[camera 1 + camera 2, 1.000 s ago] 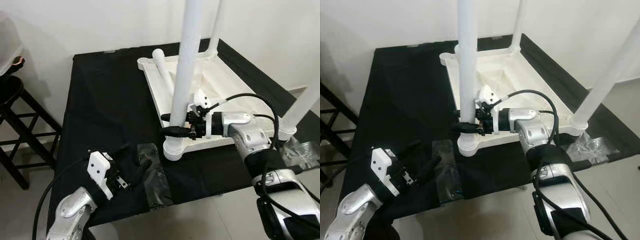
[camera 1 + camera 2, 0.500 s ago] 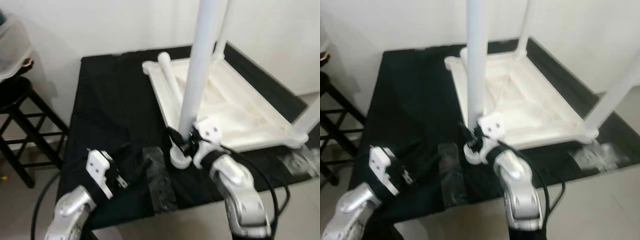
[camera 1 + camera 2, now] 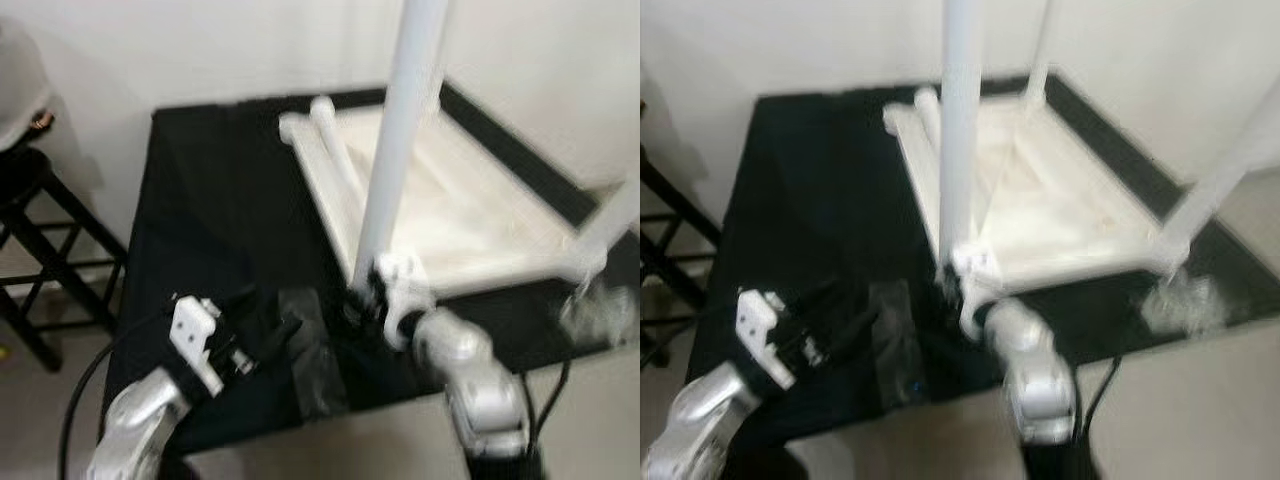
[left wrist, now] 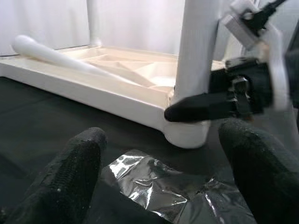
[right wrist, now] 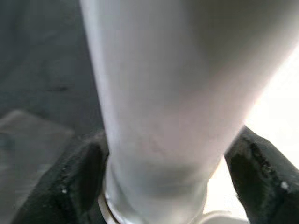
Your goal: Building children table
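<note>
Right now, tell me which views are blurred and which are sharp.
Both eye views are motion-blurred, smearing the right gripper and upturned table top. The left wrist view is sharp, with glare on the plastic wrap. The right wrist view is soft on the table leg.

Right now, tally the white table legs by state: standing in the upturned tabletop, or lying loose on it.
Standing legs: 3 (near, back, right)
Loose leg lying on the tabletop: 1
Total: 4

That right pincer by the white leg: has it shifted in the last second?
Yes. The right pincer swung round the upright leg, from the tabletop side to the near, cloth side.
</note>
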Tool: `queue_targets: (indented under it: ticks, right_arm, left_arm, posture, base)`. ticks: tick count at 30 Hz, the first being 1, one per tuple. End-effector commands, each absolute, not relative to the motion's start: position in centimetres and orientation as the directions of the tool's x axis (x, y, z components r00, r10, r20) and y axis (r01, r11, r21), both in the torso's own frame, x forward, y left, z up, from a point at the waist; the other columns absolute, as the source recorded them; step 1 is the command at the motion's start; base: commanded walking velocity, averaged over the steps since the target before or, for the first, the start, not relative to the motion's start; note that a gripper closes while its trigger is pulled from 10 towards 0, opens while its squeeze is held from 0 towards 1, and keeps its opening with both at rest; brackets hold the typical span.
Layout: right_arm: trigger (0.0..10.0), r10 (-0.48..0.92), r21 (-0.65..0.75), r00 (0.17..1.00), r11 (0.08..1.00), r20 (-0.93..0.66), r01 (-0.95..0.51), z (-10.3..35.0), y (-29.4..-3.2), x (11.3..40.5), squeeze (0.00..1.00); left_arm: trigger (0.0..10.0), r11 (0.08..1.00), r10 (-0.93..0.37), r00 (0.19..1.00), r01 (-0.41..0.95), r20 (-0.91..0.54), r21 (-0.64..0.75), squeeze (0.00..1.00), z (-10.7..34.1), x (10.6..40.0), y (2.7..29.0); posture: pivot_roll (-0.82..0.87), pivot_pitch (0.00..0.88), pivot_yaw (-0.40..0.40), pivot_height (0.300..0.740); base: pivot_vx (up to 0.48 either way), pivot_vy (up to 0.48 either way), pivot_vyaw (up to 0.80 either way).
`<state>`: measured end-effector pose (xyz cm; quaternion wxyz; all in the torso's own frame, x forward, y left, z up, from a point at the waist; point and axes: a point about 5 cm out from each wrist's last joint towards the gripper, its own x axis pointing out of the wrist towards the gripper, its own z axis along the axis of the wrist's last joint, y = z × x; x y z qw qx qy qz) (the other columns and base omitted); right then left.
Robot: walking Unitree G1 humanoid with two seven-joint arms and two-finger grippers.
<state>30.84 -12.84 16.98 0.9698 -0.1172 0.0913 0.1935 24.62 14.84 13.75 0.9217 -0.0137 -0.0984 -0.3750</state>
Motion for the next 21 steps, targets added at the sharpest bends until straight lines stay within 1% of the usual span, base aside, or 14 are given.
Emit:
queue_targets:
  ticks: [1,3,4,5,6,7,10,11,14,15,18,19,20,21]
  right_arm:
    - [10.0,0.390,-0.193,0.901,0.885,-0.190,-0.424,17.6,-13.4,31.7,1.00]
    - [10.0,0.492,-0.243,0.863,0.829,-0.110,-0.504,19.3,-13.1,32.6,1.00]
    - [10.0,0.577,-0.246,0.811,0.775,-0.097,-0.582,19.7,-12.6,32.7,0.12]
    - [10.0,0.641,-0.246,0.763,0.728,-0.090,-0.640,19.9,-12.4,32.7,0.00]
    - [10.0,0.699,-0.239,0.708,0.674,-0.096,-0.699,20.0,-12.2,32.7,0.00]
    - [10.0,0.699,-0.239,0.708,0.674,-0.096,-0.699,20.0,-12.2,32.7,0.00]
    - [10.0,0.776,-0.264,0.611,0.563,-0.156,-0.783,19.9,-12.5,33.1,0.00]
    - [10.0,0.776,-0.264,0.611,0.563,-0.156,-0.783,19.9,-12.5,33.1,0.00]
    - [10.0,0.831,-0.262,0.526,0.474,-0.183,-0.841,20.7,-13.1,34.3,0.00]
    - [10.0,0.831,-0.262,0.526,0.474,-0.183,-0.841,20.7,-13.1,34.3,0.00]
    - [10.0,0.852,-0.250,0.489,0.439,-0.190,-0.863,21.2,-13.4,35.3,0.00]
    - [9.3,0.858,-0.240,0.478,0.432,-0.188,-0.869,21.4,-13.5,35.8,0.00]
    - [9.3,0.858,-0.240,0.478,0.432,-0.188,-0.869,21.4,-13.5,35.8,0.00]
    - [0.0,0.865,-0.222,0.467,0.426,-0.182,-0.877,21.5,-13.6,36.4,0.00]
  left_arm:
    - [10.0,0.713,-0.694,0.699,0.700,0.176,0.033,0.00,13.2,24.4,14.8]
    - [10.0,0.711,-0.696,0.697,0.702,0.176,0.032,0.00,13.2,24.5,14.7]
    - [10.0,0.712,-0.695,0.697,0.702,0.177,0.031,0.00,13.2,24.5,14.6]
    - [10.0,0.712,-0.694,0.697,0.701,0.178,0.031,0.00,13.1,24.5,14.5]
    - [10.0,0.714,-0.692,0.699,0.699,0.180,0.031,0.00,13.1,24.5,14.5]
    - [10.0,0.714,-0.692,0.699,0.699,0.180,0.031,0.00,13.1,24.5,14.5]
    - [10.0,0.719,-0.688,0.703,0.695,0.182,0.033,0.00,13.0,24.4,14.4]
    - [10.0,0.719,-0.688,0.703,0.695,0.182,0.033,0.00,13.0,24.4,14.4]
    - [10.0,0.720,-0.687,0.704,0.693,0.182,0.034,0.00,13.0,24.4,14.3]
    - [10.0,0.720,-0.687,0.704,0.693,0.182,0.034,0.00,13.0,24.4,14.3]
    - [10.0,0.720,-0.686,0.704,0.693,0.182,0.036,0.00,13.0,24.4,14.3]
    - [10.0,0.720,-0.686,0.704,0.693,0.181,0.036,0.00,13.0,24.3,14.3]
    - [10.0,0.720,-0.686,0.704,0.693,0.181,0.036,0.00,13.0,24.3,14.3]
    - [10.0,0.721,-0.686,0.705,0.692,0.181,0.037,0.00,13.0,24.3,14.3]
  posture:
    - [-0.05,0.165,-0.009,0.740]
    - [-0.05,0.163,-0.010,0.740]
    - [-0.04,0.156,-0.016,0.740]
    - [-0.04,0.155,-0.017,0.740]
    - [-0.04,0.150,-0.020,0.740]
    - [-0.04,0.150,-0.020,0.740]
    - [-0.03,0.141,-0.027,0.740]
    - [-0.03,0.141,-0.027,0.740]
    - [-0.02,0.139,-0.029,0.740]
    - [-0.02,0.139,-0.029,0.740]
    - [-0.02,0.140,-0.030,0.740]
    - [-0.02,0.141,-0.030,0.740]
    - [-0.02,0.141,-0.030,0.740]
    - [-0.01,0.143,-0.031,0.740]
  base:
    - [0.000,0.000,0.00]
    - [0.000,0.000,0.00]
    - [0.000,0.000,0.00]
    - [0.000,0.000,0.00]
    - [0.000,0.000,0.00]
    - [0.000,0.000,0.00]
    - [0.000,0.000,0.00]
    - [0.000,0.000,0.00]
    - [0.000,0.000,0.00]
    - [0.000,0.000,0.00]
    - [0.000,0.000,0.00]
    - [0.000,0.000,0.00]
    - [0.000,0.000,0.00]
    - [0.000,0.000,0.00]
